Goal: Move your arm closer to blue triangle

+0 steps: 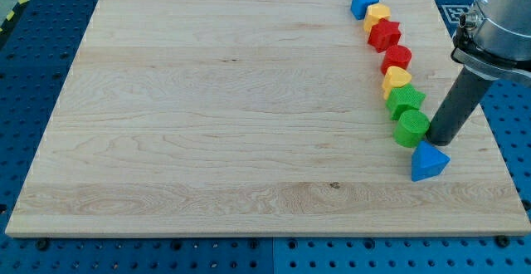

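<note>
The blue triangle lies on the wooden board near the view's lower right. My tip rests just above the triangle, touching or nearly touching its upper edge, and sits right of a green round block. The dark rod rises from the tip toward the view's upper right.
A curved row of blocks runs up from the green round block: a green star-like block, a yellow heart, a red block, a red star-like block, a yellow block, a blue block. The board's right edge is close.
</note>
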{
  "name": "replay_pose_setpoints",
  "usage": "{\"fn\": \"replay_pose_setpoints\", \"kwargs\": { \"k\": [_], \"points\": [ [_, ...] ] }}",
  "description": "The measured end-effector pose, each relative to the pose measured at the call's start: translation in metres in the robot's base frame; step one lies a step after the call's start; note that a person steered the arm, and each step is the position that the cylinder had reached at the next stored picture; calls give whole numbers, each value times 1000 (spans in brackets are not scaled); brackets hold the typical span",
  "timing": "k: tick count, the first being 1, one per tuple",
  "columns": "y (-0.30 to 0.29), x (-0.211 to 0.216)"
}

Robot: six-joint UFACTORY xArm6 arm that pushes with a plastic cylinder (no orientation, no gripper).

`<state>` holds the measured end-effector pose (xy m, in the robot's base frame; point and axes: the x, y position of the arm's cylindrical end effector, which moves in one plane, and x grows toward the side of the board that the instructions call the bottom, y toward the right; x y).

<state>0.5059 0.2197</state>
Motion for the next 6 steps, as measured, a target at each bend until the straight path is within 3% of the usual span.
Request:
{"fn": "replay_pose_setpoints", "kwargs": {
  "k": [4, 6],
  "points": [
    [35, 65],
    [-5, 77]
  ]
}}
